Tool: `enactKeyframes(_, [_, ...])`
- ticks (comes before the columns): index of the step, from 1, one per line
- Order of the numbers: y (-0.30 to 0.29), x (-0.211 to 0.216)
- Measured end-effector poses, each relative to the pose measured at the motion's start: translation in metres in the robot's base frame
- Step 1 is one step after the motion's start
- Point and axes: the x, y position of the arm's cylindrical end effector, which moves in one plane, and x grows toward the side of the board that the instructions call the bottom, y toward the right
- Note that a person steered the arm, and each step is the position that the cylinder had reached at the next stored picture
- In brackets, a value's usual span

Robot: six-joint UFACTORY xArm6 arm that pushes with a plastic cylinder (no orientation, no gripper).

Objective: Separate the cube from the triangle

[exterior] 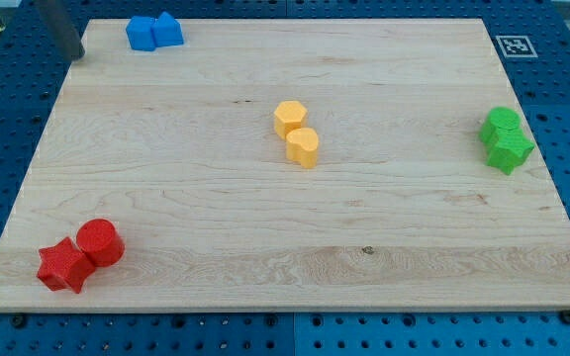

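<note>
Two blue blocks touch each other near the top left of the wooden board (285, 227). The left one looks like a blue cube (142, 34). The right one, with a peaked top, looks like a blue triangle (169, 29). My dark rod comes in from the view's top left corner. My tip (76, 55) is at the board's top left corner, to the left of the blue cube and clearly apart from it.
Two yellow blocks, a hexagon (289, 118) and a rounded one (303, 146), touch at the middle. Two green blocks (506, 138) sit together at the right edge. A red star (64, 265) and a red cylinder (100, 242) touch at the bottom left.
</note>
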Motion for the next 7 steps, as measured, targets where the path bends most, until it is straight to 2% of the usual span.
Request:
enactKeyframes(1, [0.006,-0.051])
enactKeyframes(2, [0.020,-0.056])
enactKeyframes(4, [0.085,-0.053])
enactKeyframes(5, [0.086,-0.023])
enactKeyframes(7, [0.092,0.000])
